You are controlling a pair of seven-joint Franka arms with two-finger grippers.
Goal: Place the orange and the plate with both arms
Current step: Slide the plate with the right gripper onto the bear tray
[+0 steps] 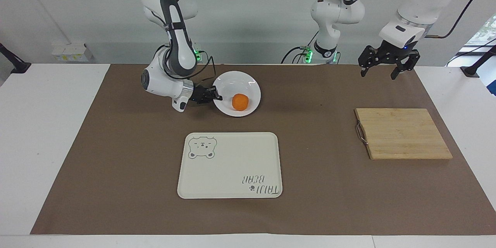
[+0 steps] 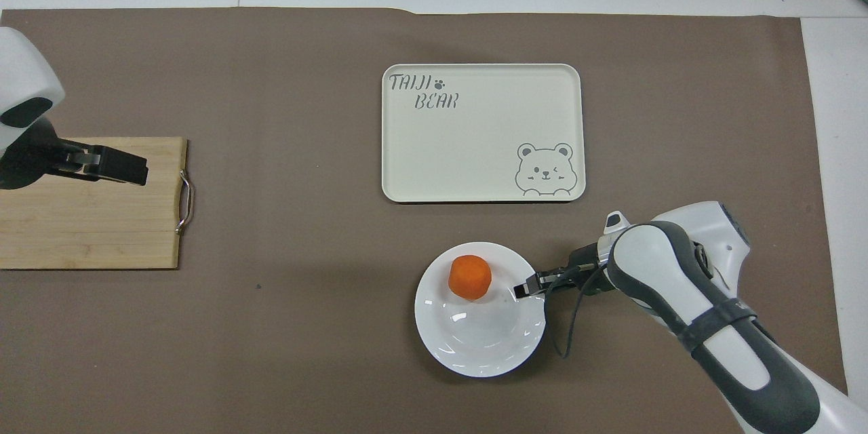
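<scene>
Brown paper mat (image 1: 116,162) covers a white table (image 1: 46,143) before a pale wall. Right gripper (image 1: 217,97) pinches the glossy white round plate (image 1: 248,81) carrying the small orange (image 1: 240,102); left gripper (image 1: 381,70), fingers apart, waits above the mat.

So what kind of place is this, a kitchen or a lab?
Most likely a robotics lab: two bench-mounted arms, a brown mat over white tables, and staged props like a tray.

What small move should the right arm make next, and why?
Probably lift the plate slowly, keeping it level. The right pincer is shut on the plate's rim, and the loose orange could roll. The tray lies farther from the robots.
</scene>
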